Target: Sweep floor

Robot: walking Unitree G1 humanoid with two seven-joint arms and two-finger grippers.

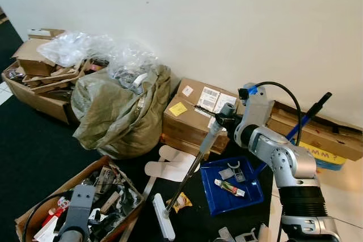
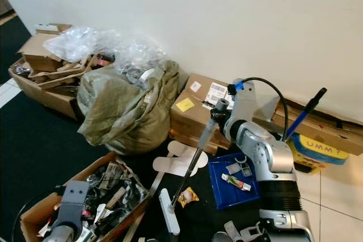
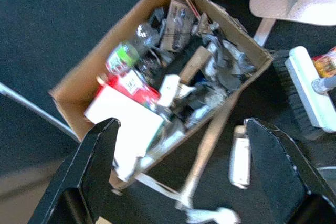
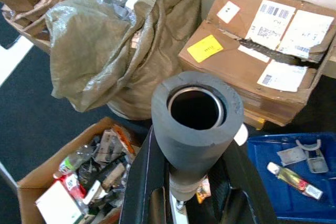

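1. At far left, flattened cardboard (image 1: 39,75) is heaped by the wall beside a bulging olive sack (image 1: 116,111) topped with clear plastic wrap (image 1: 93,49).
2. In the foreground, the left gripper (image 3: 181,145) hangs with its jaws spread wide and holding nothing, above an open box of clutter (image 1: 96,196) on the dark floor (image 1: 34,151).
3. At centre, the broom (image 1: 190,179) slants down from its foam grip to a white head (image 1: 164,216) resting on the floor, close to a small wrapper (image 1: 182,200) and pale slippers (image 1: 170,162).
4. The right gripper (image 4: 191,182) has its jaws clamped around the broom handle just under the foam cap, in front of a taped carton (image 1: 198,111).
5. To the right, a blue tray (image 1: 232,185) lies on the floor holding a tube and clips.
6. The risk, as judged here: a wide stroke could knock the broom head into the box or tray, scattering contents, because clutter crowds both sides of the head.
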